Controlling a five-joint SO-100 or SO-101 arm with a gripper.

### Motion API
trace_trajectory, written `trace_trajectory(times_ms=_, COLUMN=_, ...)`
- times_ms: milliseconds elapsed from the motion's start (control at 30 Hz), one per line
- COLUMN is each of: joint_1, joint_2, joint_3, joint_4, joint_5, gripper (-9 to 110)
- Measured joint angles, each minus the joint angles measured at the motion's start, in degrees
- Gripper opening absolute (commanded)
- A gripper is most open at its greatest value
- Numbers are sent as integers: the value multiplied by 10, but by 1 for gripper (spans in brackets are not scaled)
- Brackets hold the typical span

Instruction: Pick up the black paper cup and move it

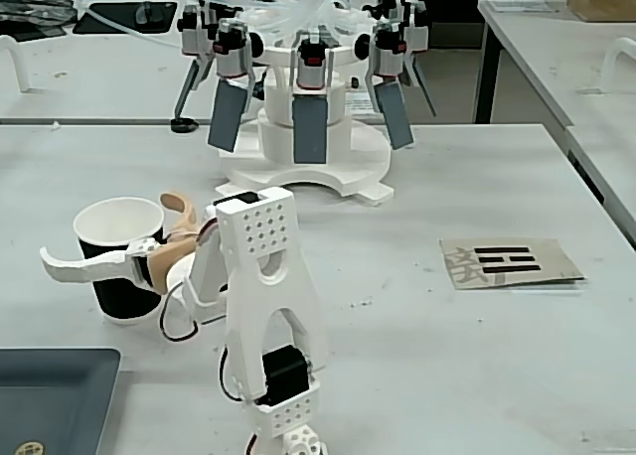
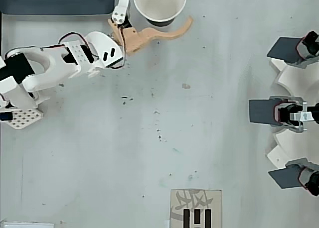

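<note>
1. the step in hand looks like closing on the small tapered black paper cup with white inside and white rolled rim [image 1: 117, 259], which stands upright on the pale grey tabletop [image 1: 427, 356] at about 9 o'clock in the fixed view and at 12 o'clock, against the top edge, in the overhead view [image 2: 159, 4].
2. the white arm's claw [image 1: 109, 238] is spread around the cup: in the fixed view the white finger [image 1: 84, 266] crosses the front of the black wall and the tan finger [image 1: 181, 209] curves behind the rim.
3. whether either finger already touches the wall, i cannot tell; nothing shows the cup lifted.
4. to do this well, i judge the claw should close slowly and evenly at mid-wall, since thin paper will dent or squirt out if squeezed hard.
5. lift straight up before travelling, because the dark grey tray [image 1: 50, 395] lies just beside the cup at 7 o'clock in the fixed view.
6. the cup appears empty, its white inside clean in the overhead view.
</note>
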Motion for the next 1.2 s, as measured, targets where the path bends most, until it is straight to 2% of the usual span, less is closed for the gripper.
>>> trace_trajectory(times_ms=733, joint_1=-11, joint_2=-36, joint_3=-20, joint_4=0, joint_5=0, gripper=47)
trace_trajectory(times_ms=1200, joint_1=-19, joint_2=-45, joint_3=-20, joint_4=0, joint_5=1, gripper=33)
